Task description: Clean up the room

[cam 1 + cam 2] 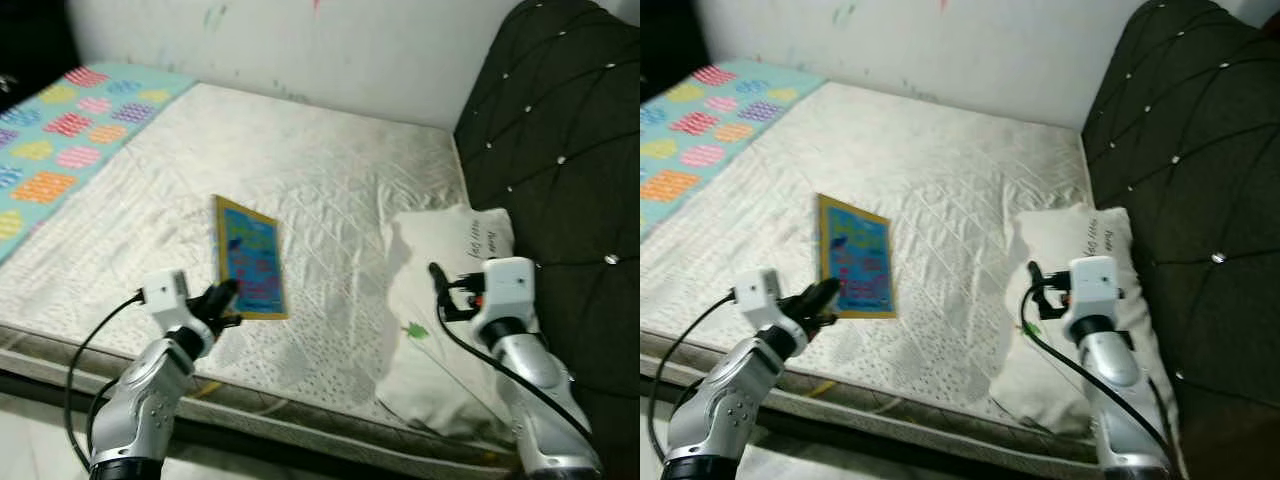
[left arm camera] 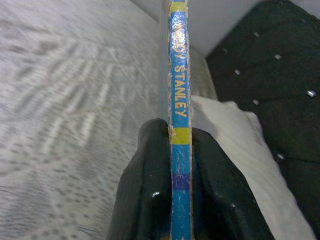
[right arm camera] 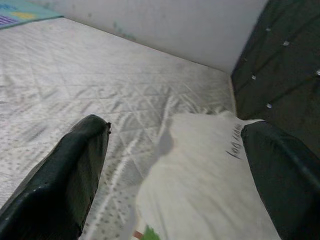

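- We face a bare white mattress (image 1: pixel 330 180) that fills the middle of the head views, with a dark tufted headboard (image 1: pixel 560 130) from one to four o'clock and a patterned sheet (image 1: pixel 60 130) at ten o'clock.
- A white pillow (image 1: pixel 440 300) lies at four o'clock, against the headboard; we judge it already in place and leave it alone.
- The book (image 1: pixel 250 258) is held upright near the centre, toward seven o'clock, its bright cover facing us and its near corner at the left gripper.
- Our left gripper (image 1: pixel 222 303) is pinching the book: in the left wrist view its two fingers (image 2: pixel 145 190) press on either side of the blue spine.
- Our right gripper (image 3: pixel 175 165) hangs spread wide over the pillow's near edge, holding nothing.
- We judge the step in hand to be carrying the book, already off the bed. The grip is at one corner only, so the book may droop or swing; we carry it slowly and keep the wrist level.
- We keep the right arm raised as it moves, so it does not drag the pillow.
- We cannot see where the book should go, so we keep it clear before turning.
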You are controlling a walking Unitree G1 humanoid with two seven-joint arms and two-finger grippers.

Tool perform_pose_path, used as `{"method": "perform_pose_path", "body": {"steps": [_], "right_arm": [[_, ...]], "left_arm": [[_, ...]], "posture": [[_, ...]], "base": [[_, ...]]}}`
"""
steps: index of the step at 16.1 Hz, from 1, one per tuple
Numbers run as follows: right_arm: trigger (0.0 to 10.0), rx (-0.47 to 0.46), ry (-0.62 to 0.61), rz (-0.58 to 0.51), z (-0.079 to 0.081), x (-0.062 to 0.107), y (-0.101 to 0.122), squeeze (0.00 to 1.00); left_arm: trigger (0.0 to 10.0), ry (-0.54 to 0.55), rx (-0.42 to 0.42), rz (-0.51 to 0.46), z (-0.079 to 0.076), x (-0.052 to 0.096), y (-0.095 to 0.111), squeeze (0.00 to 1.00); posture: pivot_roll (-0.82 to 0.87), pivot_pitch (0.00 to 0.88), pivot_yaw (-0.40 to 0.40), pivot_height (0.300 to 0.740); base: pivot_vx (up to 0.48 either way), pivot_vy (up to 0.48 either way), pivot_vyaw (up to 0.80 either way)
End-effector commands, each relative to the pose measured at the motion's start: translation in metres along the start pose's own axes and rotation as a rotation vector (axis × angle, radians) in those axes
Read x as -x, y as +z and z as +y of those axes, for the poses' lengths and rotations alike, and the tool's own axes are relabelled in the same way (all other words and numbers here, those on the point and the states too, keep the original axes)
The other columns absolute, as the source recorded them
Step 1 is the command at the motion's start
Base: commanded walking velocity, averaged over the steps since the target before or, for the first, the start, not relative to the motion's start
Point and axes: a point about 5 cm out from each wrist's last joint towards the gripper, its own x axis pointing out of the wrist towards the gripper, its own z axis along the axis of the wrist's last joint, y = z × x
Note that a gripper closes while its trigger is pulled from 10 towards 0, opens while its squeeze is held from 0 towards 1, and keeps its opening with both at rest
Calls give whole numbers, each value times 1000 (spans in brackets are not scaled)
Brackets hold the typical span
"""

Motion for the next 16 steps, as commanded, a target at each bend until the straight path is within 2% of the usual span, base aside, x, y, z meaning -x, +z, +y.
{"method": "perform_pose_path", "body": {"steps": [1,5,7,11,12,14,16], "right_arm": [[10000,-10,-3,5,-5,4,4,0],[10000,-51,2,41,4,12,-3,0],[10000,-78,8,57,10,15,-7,0],[10000,-99,2,81,9,14,-15,0],[10000,-132,-43,116,3,14,-24,0],[10000,-151,-59,125,0,13,-26,0],[10000,-150,-61,126,0,11,-28,0]], "left_arm": [[10000,-66,-5,-33,-15,-3,10,0],[10000,-68,-26,-5,-14,9,7,0],[10000,-63,-76,-16,-10,18,9,0],[10000,13,-121,-150,-7,29,22,0],[10000,16,-150,-287,-8,40,37,0],[10000,44,-224,-329,-6,51,41,0],[10000,84,-238,-352,-5,64,45,0]], "posture": [[-87,89,-111,740],[-54,117,-98,740],[-37,119,-89,740],[-21,99,-89,740],[-18,93,-88,740],[-14,87,-87,740],[-6,79,-86,740]], "base": [[0,0,0],[0,0,0],[0,0,0],[0,0,0],[0,0,0],[0,0,0],[0,0,0]]}}
